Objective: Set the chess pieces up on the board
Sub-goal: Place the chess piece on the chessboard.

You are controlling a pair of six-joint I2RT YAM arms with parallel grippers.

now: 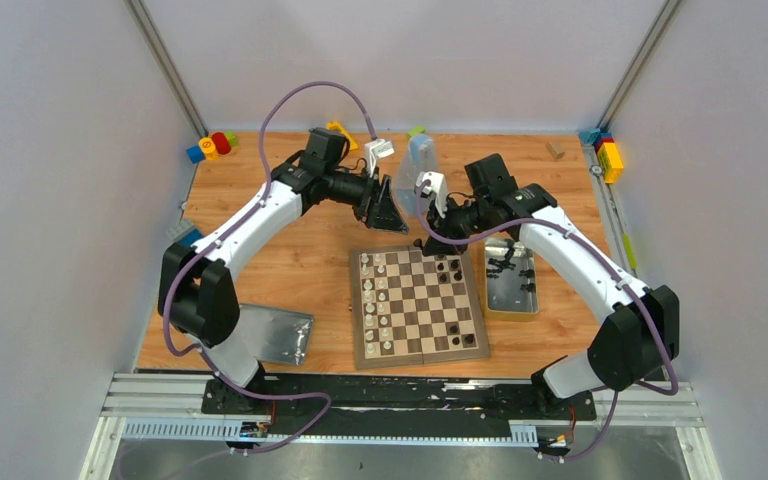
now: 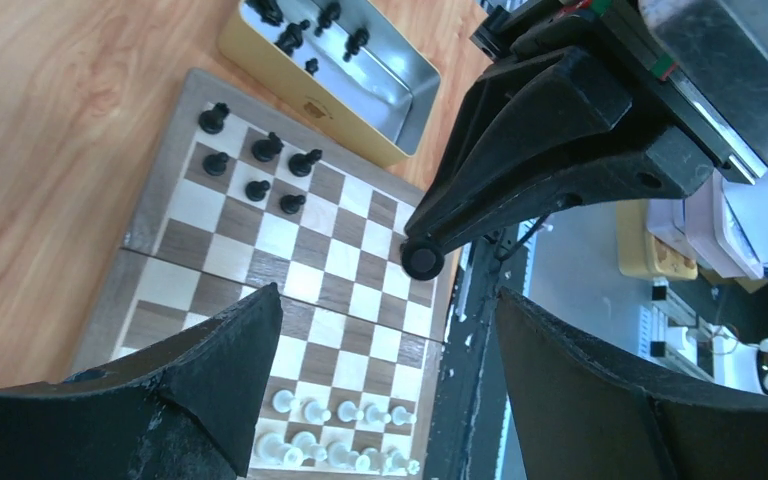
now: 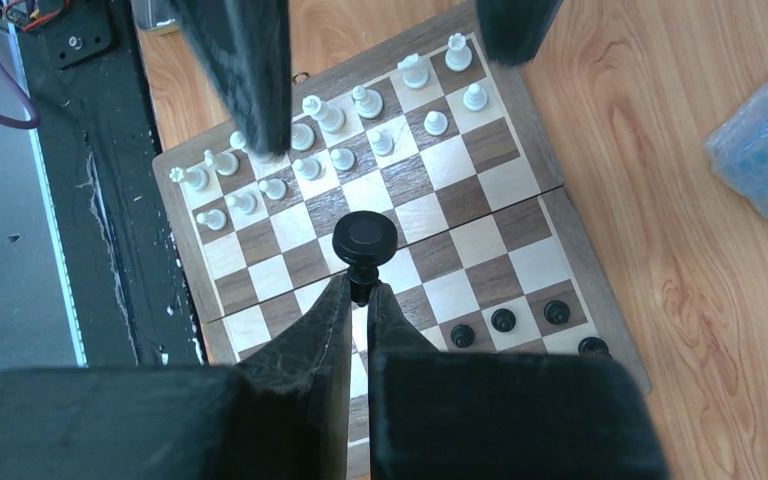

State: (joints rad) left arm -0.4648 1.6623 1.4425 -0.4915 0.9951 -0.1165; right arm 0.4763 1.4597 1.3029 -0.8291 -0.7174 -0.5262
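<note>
**Right fingers** [image 3: 310, 340]: pressed together on the stem of one black chess piece [image 3: 365, 240], whose round end faces the wrist camera. The piece is over the far edge of the board [image 3: 460, 200], lifted well clear of it.

**Left fingers** [image 2: 210, 390]: spread wide, holding nothing, near the board's far edge and close beside the right fingers.

**Board:** white chess pieces [image 3: 329, 117] stand in two rows along its left side in the overhead view. A few black chess pieces [image 3: 503, 320] stand on its right side, most of them near the far corner. The board lies on the wooden counter [image 1: 310, 260] between the two arms.

**Surroundings:** just right of the board, a silver tin [image 1: 512, 295] contains further black pieces [image 2: 325, 18]. Its lid [image 1: 278, 335] lies near the left arm's base.
</note>
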